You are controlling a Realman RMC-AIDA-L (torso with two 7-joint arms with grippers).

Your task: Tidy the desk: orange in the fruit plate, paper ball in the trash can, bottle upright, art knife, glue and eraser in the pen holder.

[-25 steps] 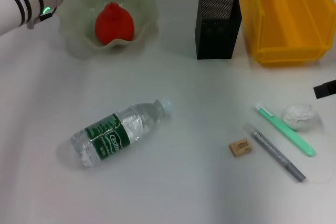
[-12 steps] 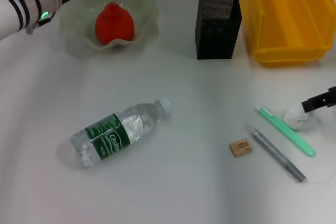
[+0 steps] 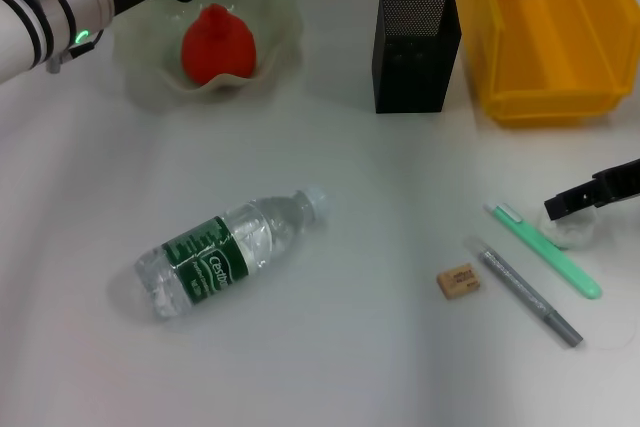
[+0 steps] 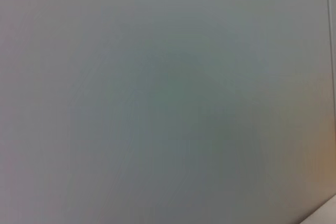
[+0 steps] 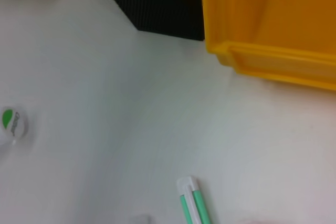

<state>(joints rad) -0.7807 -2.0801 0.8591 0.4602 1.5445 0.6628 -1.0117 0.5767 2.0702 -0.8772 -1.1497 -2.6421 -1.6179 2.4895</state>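
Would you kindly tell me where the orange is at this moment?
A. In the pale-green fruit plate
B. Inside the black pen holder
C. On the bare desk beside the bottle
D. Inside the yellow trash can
A. The head view shows the orange resting inside the wavy-rimmed fruit plate at the far left of the desk, well apart from the bottle, the pen holder and the trash can.
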